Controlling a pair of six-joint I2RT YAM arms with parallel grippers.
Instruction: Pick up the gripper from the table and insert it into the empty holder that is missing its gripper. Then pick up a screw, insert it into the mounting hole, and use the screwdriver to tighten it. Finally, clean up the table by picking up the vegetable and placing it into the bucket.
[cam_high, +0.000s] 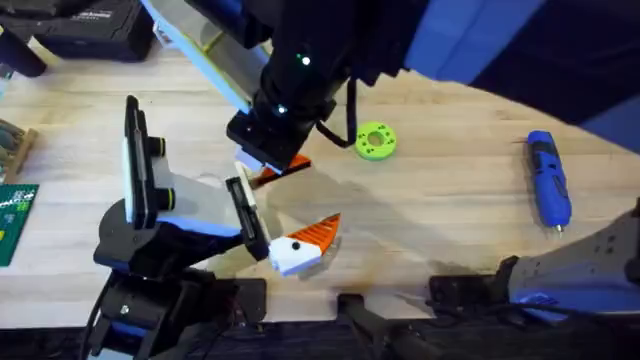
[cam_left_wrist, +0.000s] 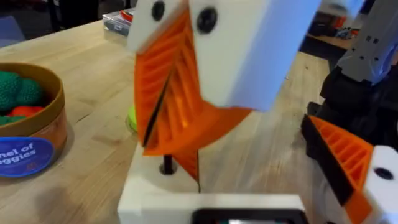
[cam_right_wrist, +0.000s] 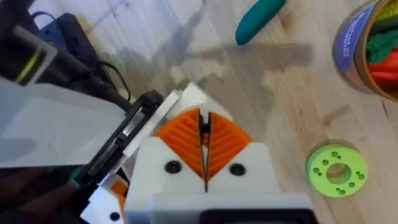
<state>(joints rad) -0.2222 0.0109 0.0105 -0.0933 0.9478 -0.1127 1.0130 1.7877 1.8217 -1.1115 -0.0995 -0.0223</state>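
**Right hand (cam_high: 285, 170) low over mid-table, pads pressed together; whether the left hand is apart or together cannot be told.**
Overhead: orange gripper (cam_high: 318, 232) on white holder (cam_high: 293, 258), at 5 o'clock of the right hand and apart from it. Lime disc (cam_high: 375, 141) at 3 o'clock. Screwdriver (cam_high: 548, 180) near the 3 o'clock table (cam_high: 450, 210) edge, open wood between.
Left wrist: bucket (cam_left_wrist: 43, 134) stands clear.
Right wrist: vegetable (cam_right_wrist: 260, 18) lies flat near the bucket.

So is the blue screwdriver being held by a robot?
No, the screwdriver lies alone on the table, with no jaws touching it.
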